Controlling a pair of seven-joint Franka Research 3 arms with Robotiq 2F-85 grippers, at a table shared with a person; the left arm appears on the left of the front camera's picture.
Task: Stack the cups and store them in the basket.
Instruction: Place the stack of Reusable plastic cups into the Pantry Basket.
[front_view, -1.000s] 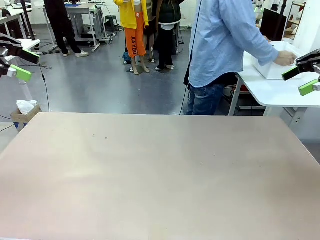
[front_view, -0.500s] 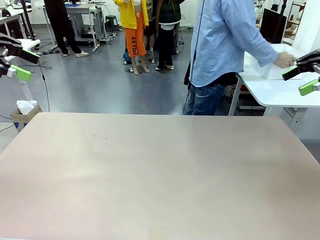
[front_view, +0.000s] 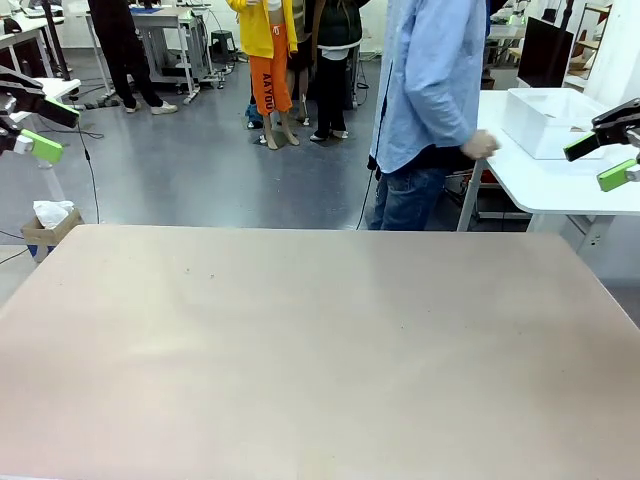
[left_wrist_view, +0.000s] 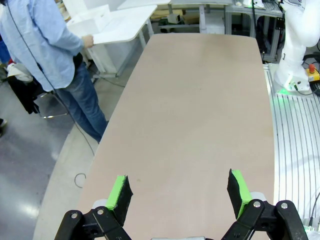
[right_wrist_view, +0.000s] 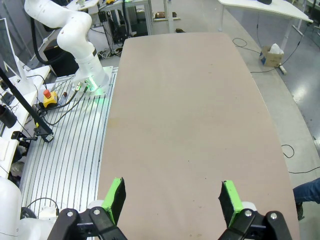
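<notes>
Person's hand (front_view: 481, 146) just let go of the basket (front_view: 548, 120) at 2 o'clock; no cups yet. Your left gripper (left_wrist_view: 179, 196) & right gripper (right_wrist_view: 172, 201) wait, jaws apart.

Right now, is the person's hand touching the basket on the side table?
Apart. The front view shows the hand drawn back at the person's side, bare side table between it and the basket.

Left hand (left_wrist_view: 180, 194) wide open above the bare tan table (left_wrist_view: 200, 100), person (left_wrist_view: 45, 55) standing alongside.

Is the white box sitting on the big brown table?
No, the basket sits on a white side table beyond the big table.
</notes>
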